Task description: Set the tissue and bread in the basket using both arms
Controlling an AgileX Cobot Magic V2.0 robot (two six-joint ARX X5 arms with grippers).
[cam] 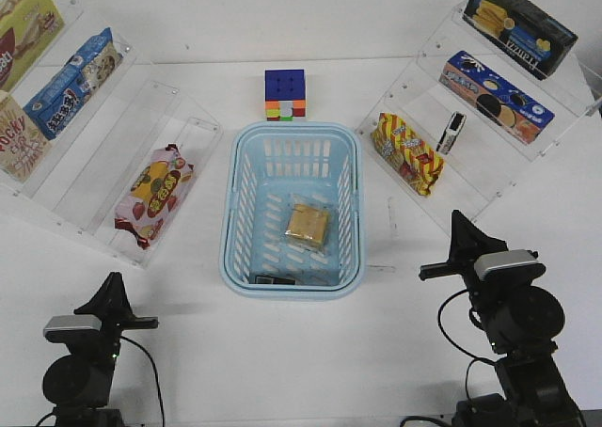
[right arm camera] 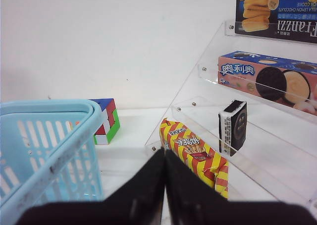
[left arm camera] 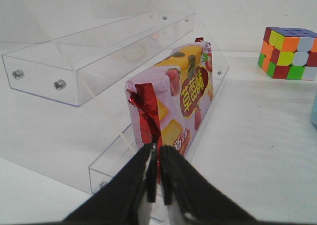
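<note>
The light blue basket (cam: 229,248) stands mid-table; its rim also shows in the right wrist view (right arm camera: 54,131). The bread (cam: 308,225), golden-tan in a clear wrapper, lies on the basket floor. A small flat black pack (cam: 273,279), apparently the tissue, lies inside against the near wall, half hidden by the rim. A similar black and white pack (cam: 451,132) stands on the right shelf and also shows in the right wrist view (right arm camera: 233,127). My left gripper (cam: 114,278) (left arm camera: 156,148) is shut and empty, near left. My right gripper (cam: 458,216) (right arm camera: 164,153) is shut and empty, right of the basket.
Clear acrylic shelves flank the basket. A strawberry-print snack bag (cam: 153,194) (left arm camera: 178,101) lies on the left lowest step, with snack boxes above. A yellow-red striped bag (cam: 406,152) (right arm camera: 195,153) and cookie boxes (cam: 494,93) fill the right shelf. A colour cube (cam: 285,95) stands behind the basket.
</note>
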